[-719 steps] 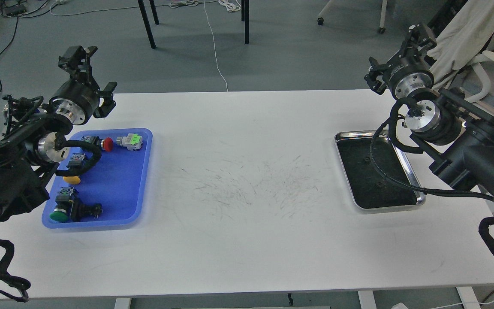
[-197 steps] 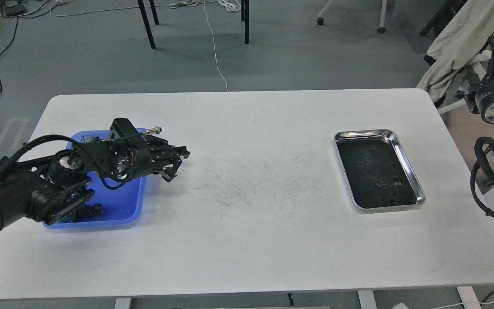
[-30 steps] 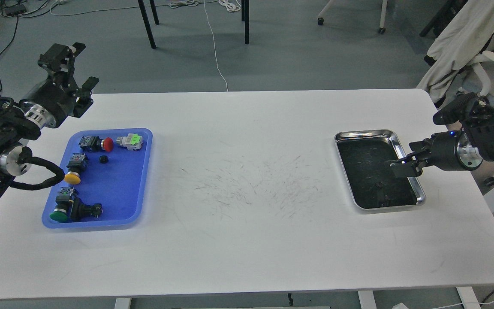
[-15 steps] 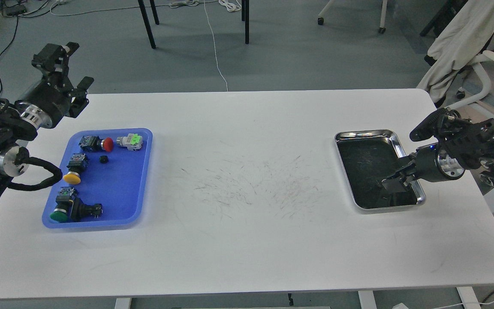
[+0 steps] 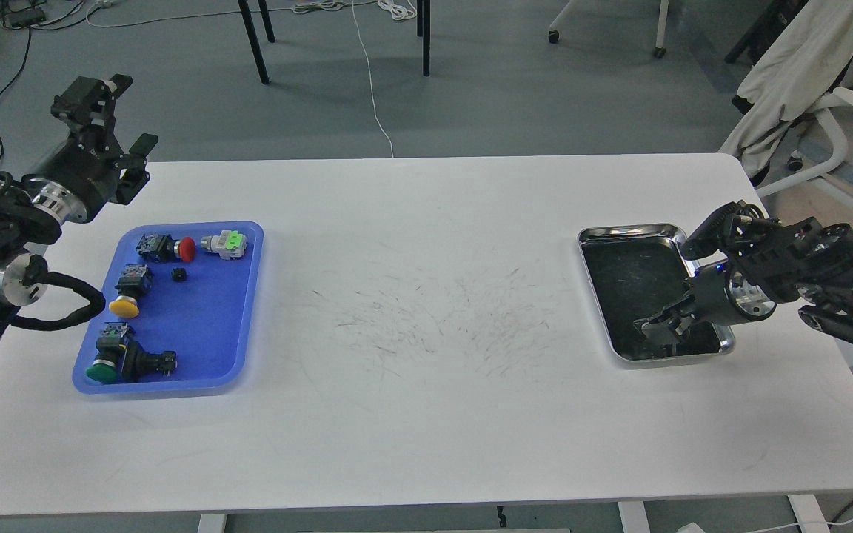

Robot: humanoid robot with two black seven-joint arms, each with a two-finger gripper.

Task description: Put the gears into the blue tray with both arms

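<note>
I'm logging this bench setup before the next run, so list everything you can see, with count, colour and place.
table: one, white, scuffed in the middle, fills the view.
blue tray: one, on the table's left.
push-button switches: four in the blue tray; red cap, green-and-grey, yellow cap, green cap.
gear: one seen, black, in the blue tray between the switches.
steel tray: one, shiny with a dark inside, on the table's right.
chair legs: black, on the floor behind.
left gripper: black, raised beyond the blue tray, open.
right gripper: black, low inside the steel tray; open or shut is unclear.
</note>
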